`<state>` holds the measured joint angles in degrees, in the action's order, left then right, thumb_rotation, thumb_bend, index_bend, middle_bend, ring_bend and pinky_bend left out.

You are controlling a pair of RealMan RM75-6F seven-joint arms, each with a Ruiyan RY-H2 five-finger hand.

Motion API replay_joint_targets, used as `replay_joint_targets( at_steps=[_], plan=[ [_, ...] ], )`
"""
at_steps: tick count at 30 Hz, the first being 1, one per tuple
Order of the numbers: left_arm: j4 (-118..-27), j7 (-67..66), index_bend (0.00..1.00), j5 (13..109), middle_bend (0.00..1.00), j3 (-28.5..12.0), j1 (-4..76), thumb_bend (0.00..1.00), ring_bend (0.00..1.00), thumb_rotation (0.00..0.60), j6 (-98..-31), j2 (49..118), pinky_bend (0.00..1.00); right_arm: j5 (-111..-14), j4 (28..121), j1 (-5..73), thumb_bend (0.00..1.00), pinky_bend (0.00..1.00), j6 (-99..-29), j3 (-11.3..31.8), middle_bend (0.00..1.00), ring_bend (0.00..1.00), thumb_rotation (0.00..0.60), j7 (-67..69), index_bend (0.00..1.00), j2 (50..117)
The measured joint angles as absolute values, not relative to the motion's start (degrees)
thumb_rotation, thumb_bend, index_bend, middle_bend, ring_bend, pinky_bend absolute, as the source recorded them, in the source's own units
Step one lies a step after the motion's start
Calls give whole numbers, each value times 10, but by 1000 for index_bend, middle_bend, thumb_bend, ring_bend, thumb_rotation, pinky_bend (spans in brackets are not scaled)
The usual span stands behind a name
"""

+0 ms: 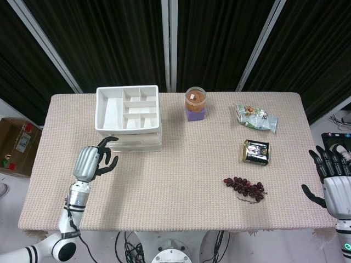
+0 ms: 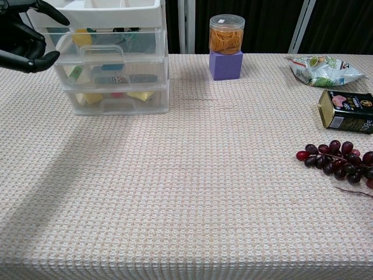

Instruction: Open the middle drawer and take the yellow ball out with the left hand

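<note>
A drawer unit (image 1: 131,139) with a white divided tray on top stands at the table's back left. In the chest view its clear drawers (image 2: 113,73) all look pushed in. The yellow ball (image 2: 81,38) shows through the front of the uppermost clear drawer, just under the tray. My left hand (image 1: 94,160) hangs by the unit's front left corner, apart from it, fingers loosely bent and holding nothing. In the chest view this left hand (image 2: 22,36) fills the top left corner. Beyond the table's right edge, my right hand (image 1: 333,183) is spread and holds nothing.
A jar of orange bits (image 2: 227,34) stands on a purple block (image 2: 225,64) at the back centre. A snack bag (image 2: 317,69), a dark tin (image 2: 345,112) and a bunch of grapes (image 2: 338,158) lie on the right half. A cardboard box (image 1: 16,143) sits on the floor at left.
</note>
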<state>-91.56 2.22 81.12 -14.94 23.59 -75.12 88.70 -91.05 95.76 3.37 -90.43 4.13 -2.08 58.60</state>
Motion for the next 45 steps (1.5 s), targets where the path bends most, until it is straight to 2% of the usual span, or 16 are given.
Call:
replay_joint_targets(
  at_steps=[6,19,31,45],
  plan=[
    [-897,-7,270,787,782,-158,259,387,926,600,-731,900,1000,-908,953,32,164,0,-905,41,0,0,600,-16,0,587],
    [-860,-57,277,778,785,-152,279,387,926,600,-736,921,1000,-902,942,30,164,0,-903,41,0,0,600,-3,0,591],
    [-904,-32,442,768,795,-144,287,386,929,600,-707,884,1000,-896,933,29,163,0,-900,42,0,0,600,8,0,593],
    [-972,5,465,809,797,-94,262,387,929,600,-715,829,1000,-894,937,33,164,0,-893,44,0,0,600,3,0,592]
  ],
)
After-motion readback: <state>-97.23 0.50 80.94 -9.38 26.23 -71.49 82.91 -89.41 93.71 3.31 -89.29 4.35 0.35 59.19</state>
